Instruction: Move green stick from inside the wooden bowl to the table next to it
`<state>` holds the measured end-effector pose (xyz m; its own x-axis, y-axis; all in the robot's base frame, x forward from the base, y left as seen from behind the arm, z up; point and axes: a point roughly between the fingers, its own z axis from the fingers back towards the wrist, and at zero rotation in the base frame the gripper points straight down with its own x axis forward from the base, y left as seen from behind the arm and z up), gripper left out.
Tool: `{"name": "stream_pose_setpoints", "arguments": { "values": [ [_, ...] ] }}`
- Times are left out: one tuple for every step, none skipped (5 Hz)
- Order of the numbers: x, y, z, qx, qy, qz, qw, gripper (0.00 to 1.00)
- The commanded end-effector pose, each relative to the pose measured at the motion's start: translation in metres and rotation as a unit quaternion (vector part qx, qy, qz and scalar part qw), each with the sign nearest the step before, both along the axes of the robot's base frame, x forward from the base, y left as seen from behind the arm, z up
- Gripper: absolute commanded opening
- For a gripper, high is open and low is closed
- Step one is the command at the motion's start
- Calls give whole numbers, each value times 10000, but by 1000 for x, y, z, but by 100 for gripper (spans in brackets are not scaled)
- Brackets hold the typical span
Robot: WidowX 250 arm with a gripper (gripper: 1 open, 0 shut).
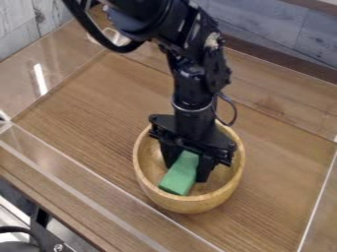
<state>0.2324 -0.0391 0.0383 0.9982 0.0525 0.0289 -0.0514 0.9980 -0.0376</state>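
The wooden bowl (pixel 152 183) sits on the brown table (pixel 93 113) near the front right. Inside it lies the green stick (pixel 179 175), tilted, its upper end between the black fingers. My gripper (pixel 188 159) points straight down into the bowl and is shut on the stick's upper end. The stick's lower end rests toward the bowl's front wall. The black arm rises from the bowl to the top of the view.
Clear acrylic walls (pixel 53 69) run along the table's edges at the left, front and right. Bare wood-grain tabletop lies to the left of and behind the bowl.
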Motion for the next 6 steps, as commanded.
{"name": "stream_pose_setpoints", "arguments": {
  "values": [
    [12,1,15,-57,-336,87,9994,0],
    [11,-2,13,-57,-334,98,9994,0],
    [9,-4,11,-54,-329,103,9994,0],
    [7,-5,10,-40,-324,112,9994,0],
    [5,-4,9,-15,-312,138,9994,0],
    [6,-2,15,-50,-300,161,9994,0]
  ]
}}
